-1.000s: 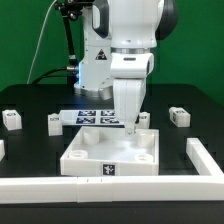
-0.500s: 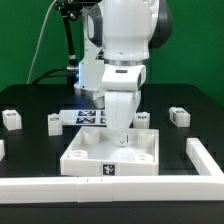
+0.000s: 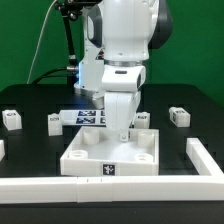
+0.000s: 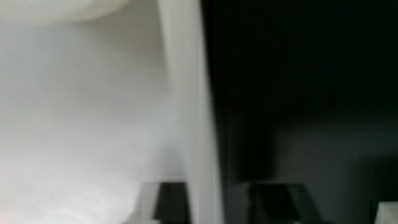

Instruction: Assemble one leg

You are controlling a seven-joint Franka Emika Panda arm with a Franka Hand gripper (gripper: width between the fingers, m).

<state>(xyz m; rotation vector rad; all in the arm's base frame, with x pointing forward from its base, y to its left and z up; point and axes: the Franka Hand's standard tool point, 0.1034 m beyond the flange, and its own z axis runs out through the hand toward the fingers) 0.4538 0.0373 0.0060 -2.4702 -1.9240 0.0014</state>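
The large white square tabletop panel (image 3: 110, 155) lies on the black table in front of the arm. My gripper (image 3: 120, 134) is lowered onto the panel's far edge. In the wrist view the gripper (image 4: 217, 192) is closing. Its dark fingers (image 4: 171, 202) stand on either side of the panel's white edge (image 4: 189, 110), with a gap on one side. Small white legs with tags lie apart from the gripper: one at the exterior view's far left (image 3: 12, 119), one beside it (image 3: 55, 122), one just behind the gripper (image 3: 144, 120) and one at the right (image 3: 179, 116).
The marker board (image 3: 90, 117) lies behind the panel by the robot base. A white rail (image 3: 100, 186) runs along the front of the table. Another rail (image 3: 205, 156) runs along the exterior view's right.
The arm has come down and shifted slightly toward the exterior view's left, bringing the gripper to the panel's far edge. Over the last half second it barely moved.
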